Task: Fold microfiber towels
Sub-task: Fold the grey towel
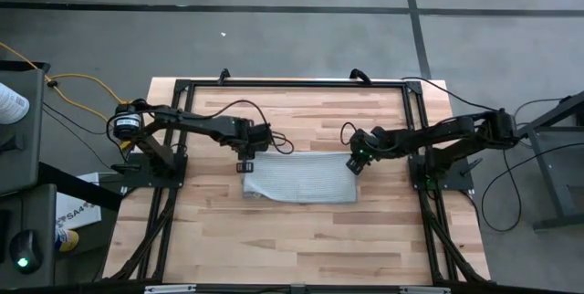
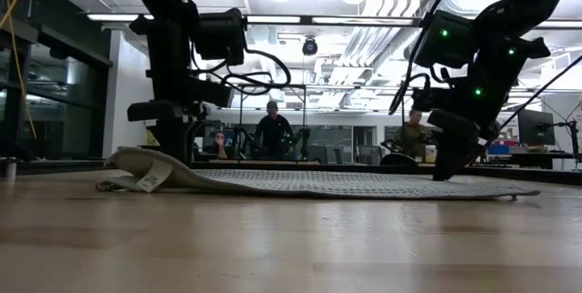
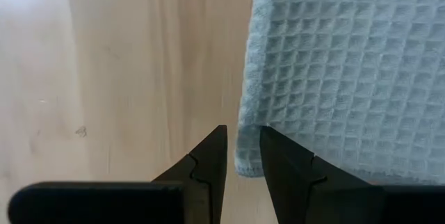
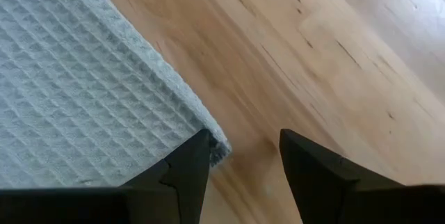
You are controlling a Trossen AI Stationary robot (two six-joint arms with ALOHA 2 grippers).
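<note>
The light grey-blue microfiber towel (image 1: 301,177) lies on the wooden table (image 1: 301,239) as a flat rectangle, long side left to right. Its left end humps up a little (image 2: 136,158), with a white tag (image 2: 153,179) there. My left gripper (image 1: 245,165) points down over the towel's far left corner (image 3: 243,165), fingers slightly apart, nothing between them. My right gripper (image 1: 354,164) is open at the far right corner (image 4: 217,144). One of its fingers stands over the cloth, the other over bare wood. My right gripper reaches down to the towel's far right corner (image 2: 452,176), slanting from above. I cannot tell whether its fingertips touch the cloth, which lies flat there. My left gripper touches nothing that I can see.
A black frame (image 1: 292,84) runs along the table's far edge and down both sides past the arm bases. The near half of the table is bare wood. People (image 2: 273,129) stand in the room beyond the far edge.
</note>
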